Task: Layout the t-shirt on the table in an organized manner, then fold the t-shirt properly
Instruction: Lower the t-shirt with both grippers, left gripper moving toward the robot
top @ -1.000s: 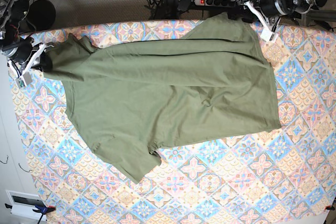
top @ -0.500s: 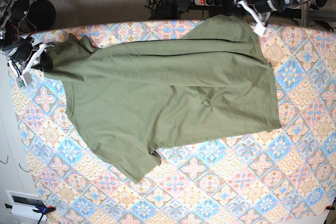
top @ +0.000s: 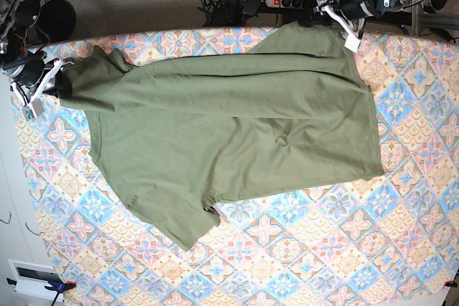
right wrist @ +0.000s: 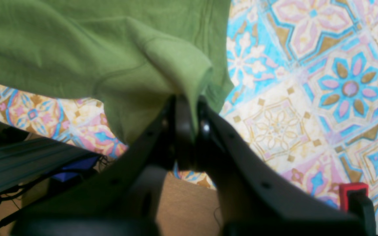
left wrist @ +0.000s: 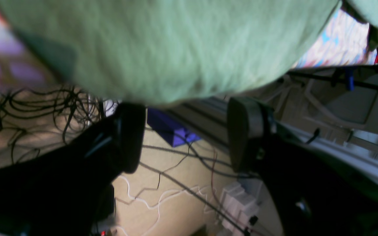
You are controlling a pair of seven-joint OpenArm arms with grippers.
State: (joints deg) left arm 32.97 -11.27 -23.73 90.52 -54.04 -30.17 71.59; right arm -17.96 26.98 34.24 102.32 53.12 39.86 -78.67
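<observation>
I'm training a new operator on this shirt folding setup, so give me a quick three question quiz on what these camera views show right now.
1. True or false: the right end effector is shut on a fold of the olive-green t-shirt.
2. Multiple choice: the left end effector is (A) clamped on a sleeve, (B) open with nothing between its fingers, just off the shirt's edge, (C) pressed flat on the table.
3. Short answer: in the base view, is the shirt spread flat or folded?

Key:
1. True.
2. B.
3. Partly spread out, with its upper part in long overlapping folds.
</observation>
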